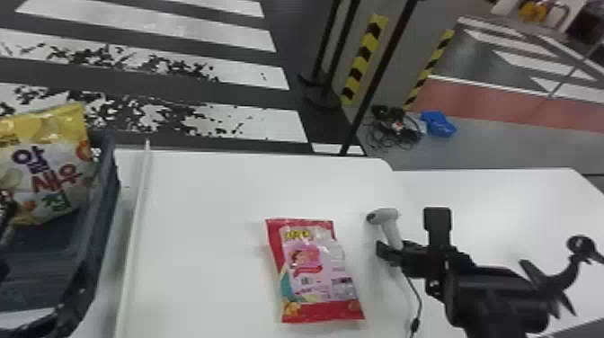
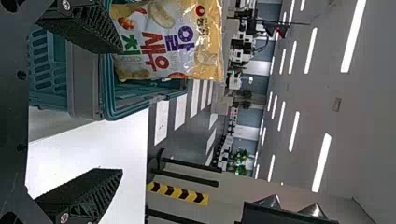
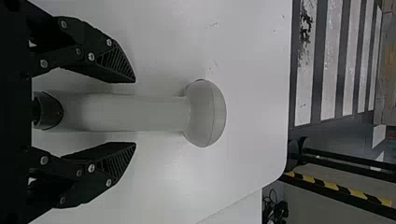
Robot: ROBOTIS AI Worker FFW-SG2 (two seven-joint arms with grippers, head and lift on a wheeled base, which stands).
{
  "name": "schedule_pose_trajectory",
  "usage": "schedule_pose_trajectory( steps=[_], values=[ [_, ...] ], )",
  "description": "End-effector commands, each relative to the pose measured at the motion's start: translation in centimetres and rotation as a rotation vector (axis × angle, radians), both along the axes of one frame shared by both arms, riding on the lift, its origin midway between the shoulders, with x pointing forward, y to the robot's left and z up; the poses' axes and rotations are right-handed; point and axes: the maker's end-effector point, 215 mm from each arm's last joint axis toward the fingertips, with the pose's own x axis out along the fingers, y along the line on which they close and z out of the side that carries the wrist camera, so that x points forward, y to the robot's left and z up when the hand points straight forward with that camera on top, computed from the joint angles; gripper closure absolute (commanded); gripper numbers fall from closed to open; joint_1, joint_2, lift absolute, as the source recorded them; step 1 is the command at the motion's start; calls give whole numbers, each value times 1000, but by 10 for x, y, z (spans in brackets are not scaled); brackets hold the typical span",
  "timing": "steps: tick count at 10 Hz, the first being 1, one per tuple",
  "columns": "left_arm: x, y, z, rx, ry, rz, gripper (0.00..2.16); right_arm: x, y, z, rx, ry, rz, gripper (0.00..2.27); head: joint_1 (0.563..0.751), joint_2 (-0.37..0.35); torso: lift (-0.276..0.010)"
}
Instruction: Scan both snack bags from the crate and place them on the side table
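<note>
In the head view, the red-and-pink snack bag (image 1: 314, 269) lies flat on the white table. The yellow-and-white snack bag (image 1: 49, 166) leans upright in the dark crate (image 1: 101, 193). A dark part at the left edge appears to be my left gripper (image 1: 8, 215). The left wrist view shows the left gripper (image 2: 122, 112) open, with the yellow bag (image 2: 163, 42) beyond one finger. My right gripper (image 1: 387, 251) is at the grey scanner's handle (image 1: 393, 231). In its wrist view, the right gripper (image 3: 135, 112) stands open around the handle (image 3: 135, 113), with gaps on both sides.
A raised white strip (image 1: 135, 215) runs between the crate and the red bag. The scanner's cable (image 1: 418, 296) trails toward the near edge. Another white table surface (image 1: 494, 193) adjoins on the right. Dark poles (image 1: 377, 76) stand beyond the table's far edge.
</note>
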Motion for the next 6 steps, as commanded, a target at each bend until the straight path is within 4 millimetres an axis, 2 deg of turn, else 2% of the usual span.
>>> schedule_pose_trajectory(
  steps=[1, 4, 6],
  values=[
    [-1, 0, 1, -1, -2, 0, 83, -4, -6, -1, -4, 0, -16, 100, 695, -350, -95],
    [-2, 1, 0, -1, 0, 4, 83, -18, -24, 33, -4, -29, -81, 97, 695, -350, -95],
    [-1, 1, -1, -2, 1, 5, 83, -42, -11, 43, 64, 9, -91, 103, 695, -350, -95]
  ],
)
